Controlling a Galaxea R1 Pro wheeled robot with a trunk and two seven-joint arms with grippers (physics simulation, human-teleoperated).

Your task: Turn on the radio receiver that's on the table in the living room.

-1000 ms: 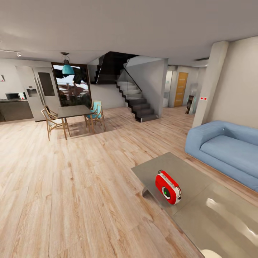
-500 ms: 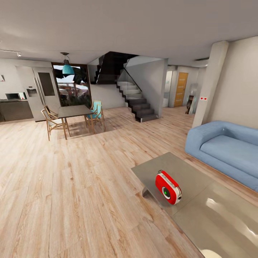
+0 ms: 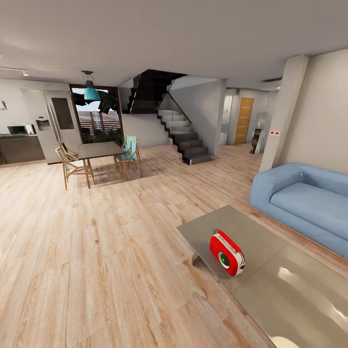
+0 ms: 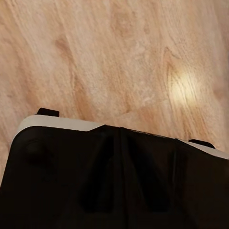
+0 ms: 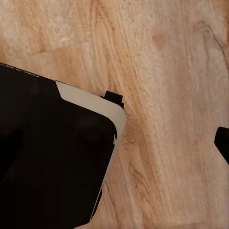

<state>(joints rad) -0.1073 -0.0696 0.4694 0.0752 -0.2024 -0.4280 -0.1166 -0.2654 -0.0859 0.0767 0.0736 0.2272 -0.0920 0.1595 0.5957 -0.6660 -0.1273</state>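
The red radio receiver (image 3: 226, 253) stands upright near the left edge of the glossy grey table (image 3: 270, 270) on the living room's light plank floor (image 3: 96, 241), blue sofa (image 3: 304, 200) at right, no writing legible, and both grippers' opening cannot be told.

red radio receiver (image 3: 226, 253) upright near glossy grey table (image 3: 270, 270) edge
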